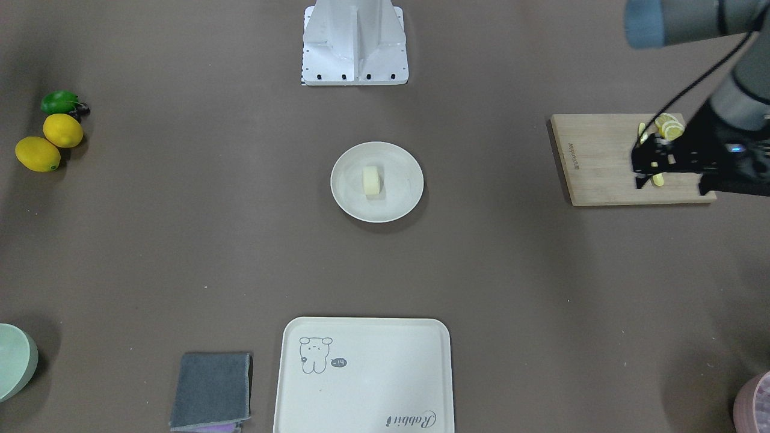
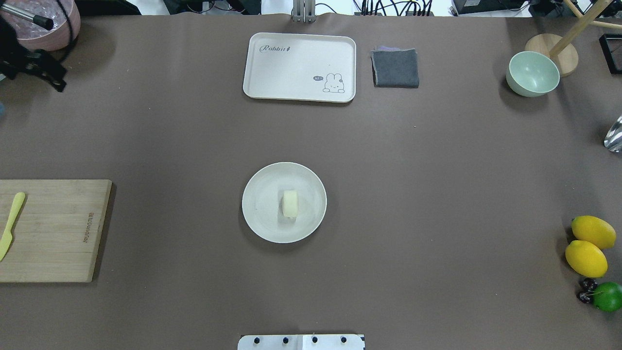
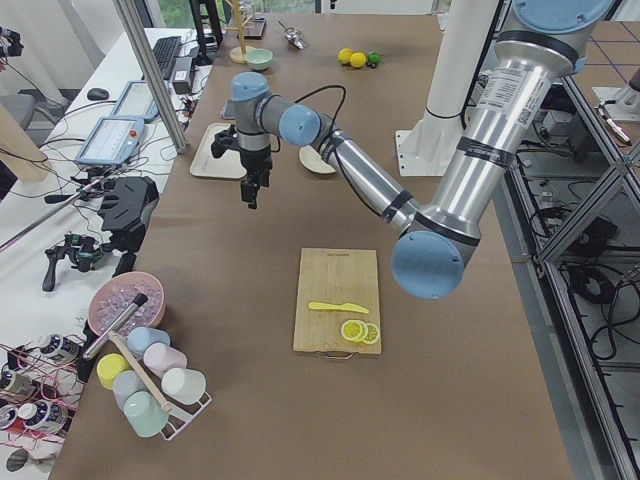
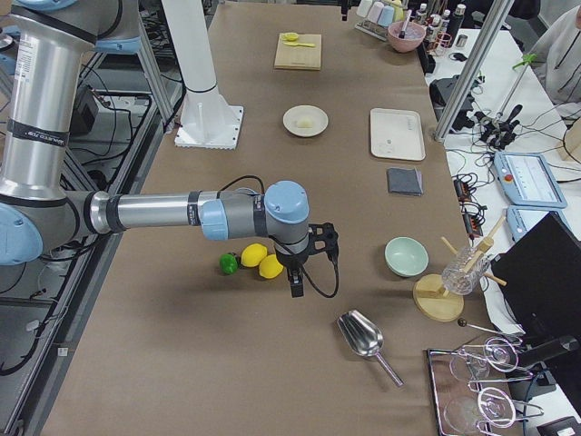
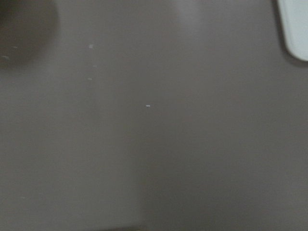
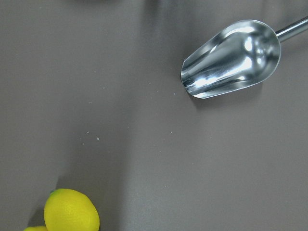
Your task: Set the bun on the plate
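Note:
The bun point(image 1: 372, 181) point(image 2: 290, 203), a small pale cream lump, rests in the middle of the round off-white plate point(image 1: 400, 195) point(image 2: 260, 214) at the table's centre. My left gripper point(image 1: 639, 166) point(image 2: 54, 74) point(image 3: 250, 193) hangs high over the table's left end, far from the plate. Its fingers look apart and hold nothing. My right gripper point(image 4: 295, 285) hovers high near the lemons point(image 4: 261, 261) at the other end. It shows only in the exterior right view, open and empty. Neither wrist view shows fingers.
A wooden cutting board point(image 2: 53, 228) point(image 1: 595, 162) carries a yellow knife point(image 2: 10, 223) and lemon slices point(image 1: 669, 126). At the far side lie a cream tray point(image 2: 299, 65), a grey cloth point(image 2: 395, 68) and a green bowl point(image 2: 532, 74). A metal scoop point(image 6: 231, 57) lies near two lemons point(image 2: 588, 245).

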`<state>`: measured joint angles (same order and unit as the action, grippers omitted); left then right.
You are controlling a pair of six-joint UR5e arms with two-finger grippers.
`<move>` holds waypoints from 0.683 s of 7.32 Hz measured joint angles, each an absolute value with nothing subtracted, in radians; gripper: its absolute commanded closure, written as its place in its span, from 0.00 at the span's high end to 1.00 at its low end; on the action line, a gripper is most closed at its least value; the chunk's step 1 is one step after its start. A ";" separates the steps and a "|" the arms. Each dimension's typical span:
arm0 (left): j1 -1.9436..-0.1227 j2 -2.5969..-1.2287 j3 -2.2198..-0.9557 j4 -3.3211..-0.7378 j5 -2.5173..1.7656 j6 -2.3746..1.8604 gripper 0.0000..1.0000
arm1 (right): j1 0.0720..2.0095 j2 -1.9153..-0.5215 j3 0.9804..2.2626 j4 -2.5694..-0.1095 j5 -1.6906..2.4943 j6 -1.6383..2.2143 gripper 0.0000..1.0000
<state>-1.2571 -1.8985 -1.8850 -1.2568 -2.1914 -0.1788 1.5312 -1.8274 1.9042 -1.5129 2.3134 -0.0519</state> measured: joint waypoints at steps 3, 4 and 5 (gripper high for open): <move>-1.506 -1.733 -1.791 -1.256 -2.222 0.327 0.97 | 1.534 -1.828 1.897 -1.513 2.317 -0.057 1.00; -1.549 -1.687 -1.772 -1.258 -2.224 0.404 0.97 | 1.534 -1.828 1.896 -1.513 2.318 -0.057 1.00; -1.569 -1.651 -1.754 -1.260 -2.227 0.436 0.97 | 1.534 -1.827 1.896 -1.512 2.319 -0.056 1.00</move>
